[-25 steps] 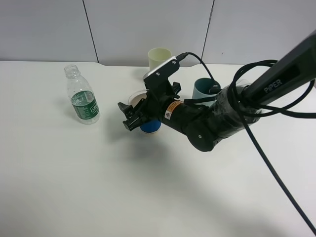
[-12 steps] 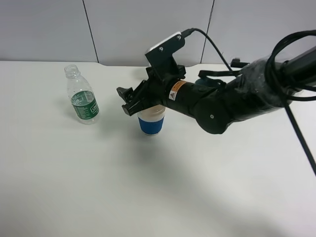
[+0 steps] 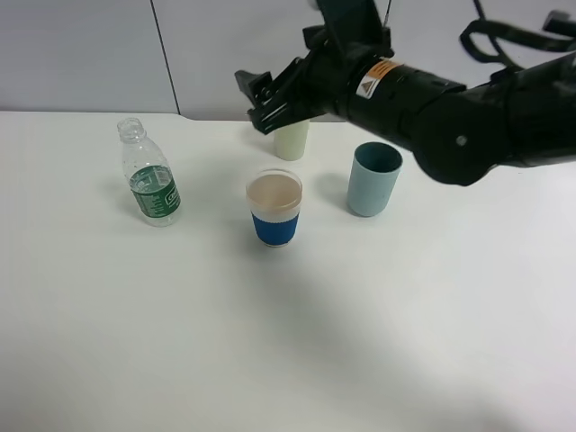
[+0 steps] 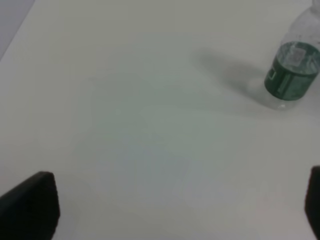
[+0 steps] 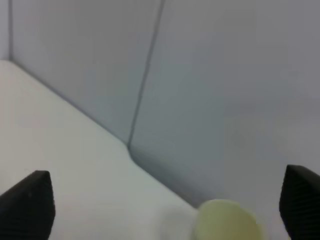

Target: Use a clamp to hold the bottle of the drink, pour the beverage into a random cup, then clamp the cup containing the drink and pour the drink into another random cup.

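A clear bottle (image 3: pixel 149 185) with a green label stands uncapped at the left of the table; it also shows in the left wrist view (image 4: pixel 292 70). A white cup with a blue band (image 3: pixel 274 210) stands in the middle, holding brownish drink. A teal cup (image 3: pixel 373 179) stands to its right. A pale yellow cup (image 3: pixel 292 140) stands at the back, partly behind my right gripper (image 3: pixel 257 99), which is open, empty and raised above the back of the table. The right wrist view shows that cup (image 5: pixel 227 221) below the open gripper (image 5: pixel 162 205). My left gripper (image 4: pixel 172 207) is open over bare table, apart from the bottle.
The white table (image 3: pixel 180 324) meets a grey panelled wall (image 3: pixel 90 54) at the back. My right arm (image 3: pixel 468 112) with its cables hangs above the teal cup at the back right.
My right gripper has risen off the blue-banded cup and drawn back toward the wall. The cup now stands upright on its own. The bottle has not moved.
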Controlling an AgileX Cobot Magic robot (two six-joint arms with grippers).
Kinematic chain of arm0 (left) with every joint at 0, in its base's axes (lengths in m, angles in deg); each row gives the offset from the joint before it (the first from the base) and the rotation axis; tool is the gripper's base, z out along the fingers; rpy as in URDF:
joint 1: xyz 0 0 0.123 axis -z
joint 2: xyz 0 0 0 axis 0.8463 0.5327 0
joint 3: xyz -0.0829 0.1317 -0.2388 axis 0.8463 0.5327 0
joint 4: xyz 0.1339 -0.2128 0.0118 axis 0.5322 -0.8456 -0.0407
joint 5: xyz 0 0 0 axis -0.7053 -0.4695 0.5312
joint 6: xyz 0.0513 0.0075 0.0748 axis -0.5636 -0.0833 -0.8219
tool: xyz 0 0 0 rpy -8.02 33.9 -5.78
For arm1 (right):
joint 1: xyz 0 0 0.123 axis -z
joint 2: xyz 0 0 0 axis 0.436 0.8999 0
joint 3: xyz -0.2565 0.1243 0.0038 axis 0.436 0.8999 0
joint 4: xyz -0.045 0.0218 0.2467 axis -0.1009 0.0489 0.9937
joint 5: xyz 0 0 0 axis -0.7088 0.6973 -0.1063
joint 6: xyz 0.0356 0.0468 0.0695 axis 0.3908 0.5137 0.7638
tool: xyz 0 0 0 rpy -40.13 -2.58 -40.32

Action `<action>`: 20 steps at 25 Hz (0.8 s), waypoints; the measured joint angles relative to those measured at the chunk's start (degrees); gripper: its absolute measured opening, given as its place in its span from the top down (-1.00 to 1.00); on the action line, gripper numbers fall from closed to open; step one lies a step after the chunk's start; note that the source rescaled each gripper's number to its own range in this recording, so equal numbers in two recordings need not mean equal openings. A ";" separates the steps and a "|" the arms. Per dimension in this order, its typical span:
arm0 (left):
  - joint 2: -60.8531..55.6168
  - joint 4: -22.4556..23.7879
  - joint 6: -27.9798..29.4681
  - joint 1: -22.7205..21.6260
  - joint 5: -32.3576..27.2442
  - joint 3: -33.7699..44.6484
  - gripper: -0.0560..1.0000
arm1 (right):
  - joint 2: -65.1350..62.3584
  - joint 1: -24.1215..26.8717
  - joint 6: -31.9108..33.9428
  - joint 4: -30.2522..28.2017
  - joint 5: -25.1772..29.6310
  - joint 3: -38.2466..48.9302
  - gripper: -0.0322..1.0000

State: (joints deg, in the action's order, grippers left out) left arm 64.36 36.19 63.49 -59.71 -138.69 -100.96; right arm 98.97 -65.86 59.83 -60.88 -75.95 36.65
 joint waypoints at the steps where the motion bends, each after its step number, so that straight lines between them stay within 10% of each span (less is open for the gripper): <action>1: 0.00 0.00 0.00 0.00 0.00 0.00 -1.00 | -1.10 1.03 -0.14 0.08 1.14 0.00 -0.46; 20: 0.00 0.00 0.00 0.00 0.00 0.00 -1.00 | -24.09 32.11 16.65 -16.71 33.67 0.01 -0.69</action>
State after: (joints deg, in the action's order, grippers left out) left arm 64.36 36.19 63.49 -59.71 -138.69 -100.96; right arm 74.88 -33.76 76.48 -77.59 -42.28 36.67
